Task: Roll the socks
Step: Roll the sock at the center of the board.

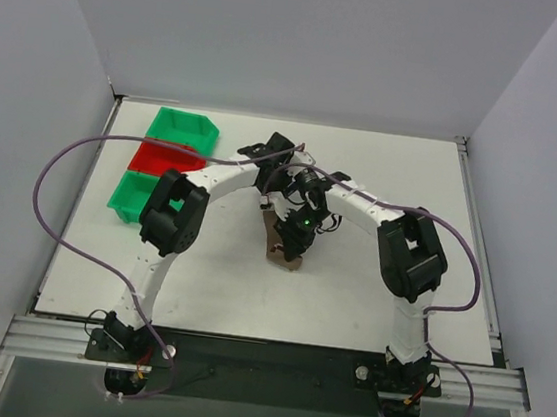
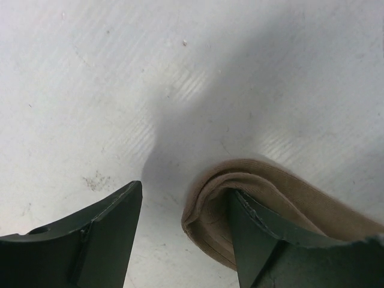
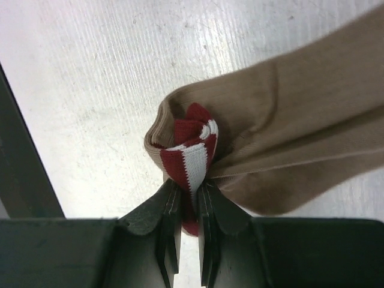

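Note:
The tan-brown sock (image 1: 280, 246) lies on the white table between the two arms. In the right wrist view its tan body (image 3: 300, 126) is bunched, and the maroon cuff with a white stripe (image 3: 191, 157) is folded up. My right gripper (image 3: 189, 193) is shut on that cuff; it also shows in the top view (image 1: 295, 236). My left gripper (image 2: 185, 207) is open at the sock's other end (image 2: 264, 183). Its right finger (image 2: 258, 237) sits tucked inside the sock's fold, and its left finger (image 2: 111, 225) stands on bare table. The left gripper shows in the top view (image 1: 266, 199) at the sock's far end.
Three small bins stand at the back left: green (image 1: 184, 129), red (image 1: 161, 160), green (image 1: 131, 197). Grey walls enclose the table on three sides. Purple cables loop out from both arms.

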Action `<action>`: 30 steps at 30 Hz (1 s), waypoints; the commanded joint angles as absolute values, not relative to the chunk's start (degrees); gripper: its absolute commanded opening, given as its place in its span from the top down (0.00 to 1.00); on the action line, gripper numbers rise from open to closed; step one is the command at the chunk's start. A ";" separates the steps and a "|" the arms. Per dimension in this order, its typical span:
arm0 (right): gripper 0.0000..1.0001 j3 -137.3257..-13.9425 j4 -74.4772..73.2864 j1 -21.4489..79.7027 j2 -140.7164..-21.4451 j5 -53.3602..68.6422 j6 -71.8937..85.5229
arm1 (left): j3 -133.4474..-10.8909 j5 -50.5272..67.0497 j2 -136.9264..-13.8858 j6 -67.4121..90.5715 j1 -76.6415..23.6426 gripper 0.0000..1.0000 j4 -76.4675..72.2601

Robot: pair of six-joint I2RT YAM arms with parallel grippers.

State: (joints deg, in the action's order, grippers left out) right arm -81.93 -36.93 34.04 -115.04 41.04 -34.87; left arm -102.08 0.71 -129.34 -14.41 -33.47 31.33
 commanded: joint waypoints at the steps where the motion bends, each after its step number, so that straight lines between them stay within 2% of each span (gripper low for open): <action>1: 1.00 -80.60 -39.29 38.14 -112.41 38.15 -37.09 | -106.25 -7.56 -136.14 -15.12 -33.49 0.32 39.55; 7: 1.00 -83.05 -40.25 40.78 -115.92 36.30 -36.21 | -106.88 -2.47 -136.14 -15.99 -33.66 0.29 41.75; 17: 1.00 -93.32 -49.81 41.48 -124.80 41.48 -35.68 | -105.29 1.48 -133.16 -19.07 -33.66 0.24 41.22; 22: 1.00 -95.45 -51.85 41.48 -128.14 42.19 -35.86 | -102.92 5.17 -130.26 -17.84 -32.26 0.07 39.73; 25: 1.00 -96.15 -52.29 41.22 -129.20 42.54 -35.07 | -102.83 6.68 -129.11 -17.67 -31.47 0.03 39.55; 30: 1.00 -96.85 -52.65 41.22 -130.78 42.19 -33.93 | -104.23 7.82 -127.88 -17.93 -31.03 0.03 39.73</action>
